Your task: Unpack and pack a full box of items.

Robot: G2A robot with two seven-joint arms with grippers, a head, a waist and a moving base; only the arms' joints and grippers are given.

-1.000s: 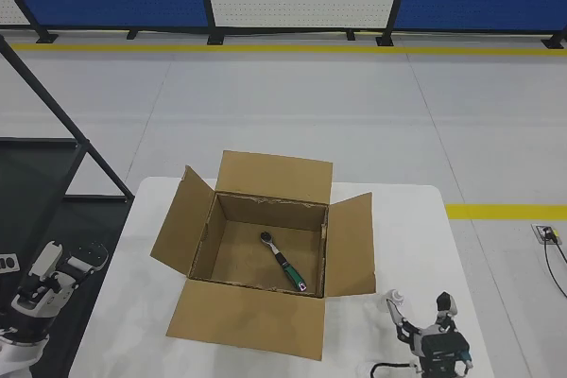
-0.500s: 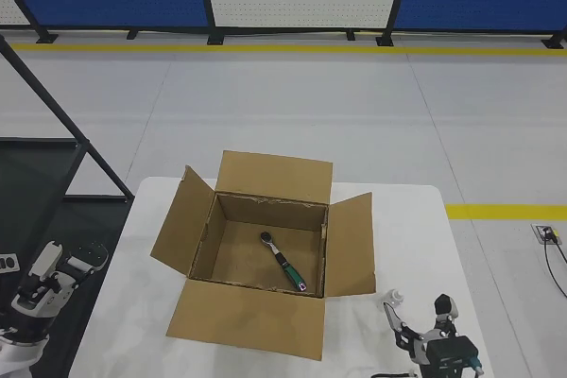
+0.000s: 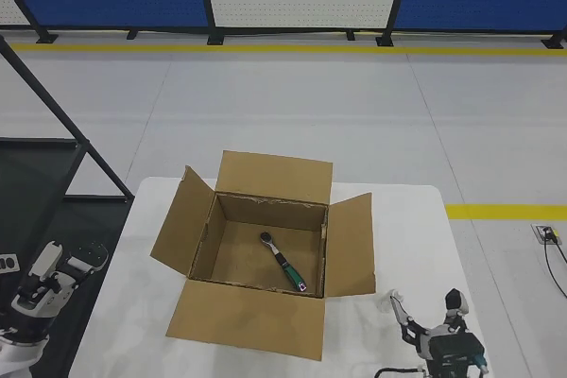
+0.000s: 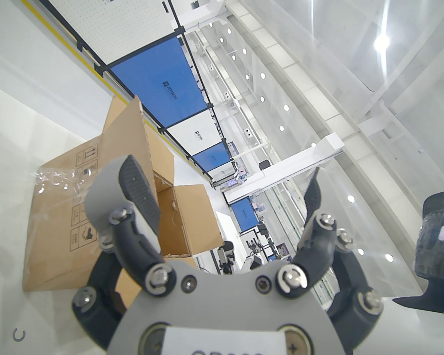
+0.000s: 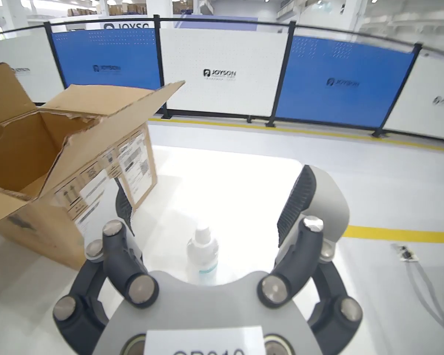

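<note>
Box (image 3: 274, 176) open mid-surface (image 3: 402, 222), flaps out. Ratchet (image 3: 283, 257) w/ green handle lies inside, unchanged. Spray bottle (image 5: 202, 253) upright on surface right of box, by right claw (image 5: 211, 192). Claw's fingers spread, not touching bottle; it nudged slightly rightward. Left claw (image 4: 222, 177) spread, holding nothing, off surface's left edge.

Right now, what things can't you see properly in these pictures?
Right wrist view: the bottom of the small clear spray bottle with a white cap is hidden behind the body of the right gripper.
Right wrist view: the floor of the brown cardboard box is hidden by its own wall and flap.
Top view: the green-handled metal ratchet wrench is too small to show details.
Left wrist view: a dark shape is cut off by the edge.
</note>
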